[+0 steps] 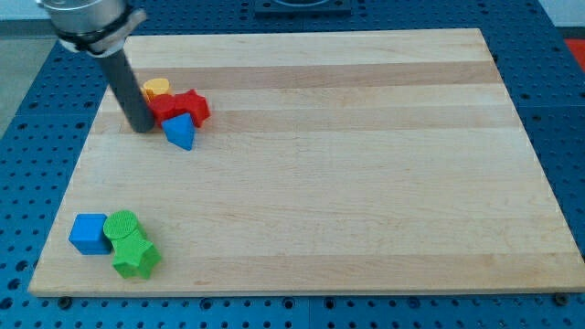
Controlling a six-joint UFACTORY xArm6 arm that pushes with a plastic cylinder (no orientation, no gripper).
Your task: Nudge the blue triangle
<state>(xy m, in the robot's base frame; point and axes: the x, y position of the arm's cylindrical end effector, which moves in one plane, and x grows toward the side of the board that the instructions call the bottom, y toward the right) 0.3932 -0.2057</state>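
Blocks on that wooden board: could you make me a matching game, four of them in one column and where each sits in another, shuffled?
Things:
1. blue triangular block
2. blue cube block
3. yellow round block
4. green star-shaped block

Places:
A. nearest the view's bottom, under the green round block
B. just above the red round block
C. leftmost of the lower cluster
D. just below the red block, to the right of my tip

Pairs: 1-D, 2-C, 3-B, 4-A

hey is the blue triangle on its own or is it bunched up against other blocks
Bunched up. The blue triangle sits against the red block, with a yellow block just behind. My tip stands at the view's left of it, close by.
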